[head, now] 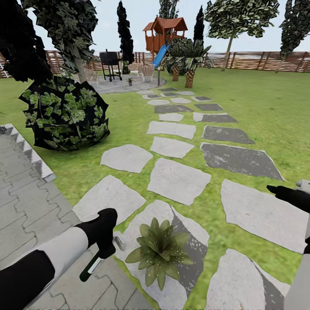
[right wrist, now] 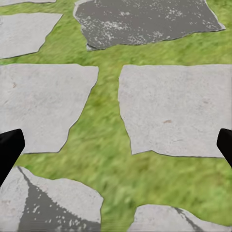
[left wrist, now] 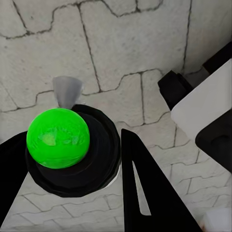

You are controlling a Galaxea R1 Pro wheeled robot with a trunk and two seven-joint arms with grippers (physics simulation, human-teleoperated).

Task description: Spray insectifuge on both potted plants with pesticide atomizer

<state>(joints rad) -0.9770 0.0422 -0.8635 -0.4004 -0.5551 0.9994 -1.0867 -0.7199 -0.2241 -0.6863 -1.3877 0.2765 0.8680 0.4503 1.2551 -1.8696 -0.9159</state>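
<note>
Left tool [head: 105, 241] pinches the pesticide atomizer [head: 91, 267] beside a potted plant [head: 160, 250]; right tool [right wrist: 116, 145] spread.

Dark green pesticide atomizer [head: 91, 267] tilted, held just beside light-green potted plant [head: 160, 251] on stepping stone.

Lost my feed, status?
Left gripper shut on atomizer, beside plant. Right gripper open over stones, empty. Nothing between atomizer and plant.
</note>
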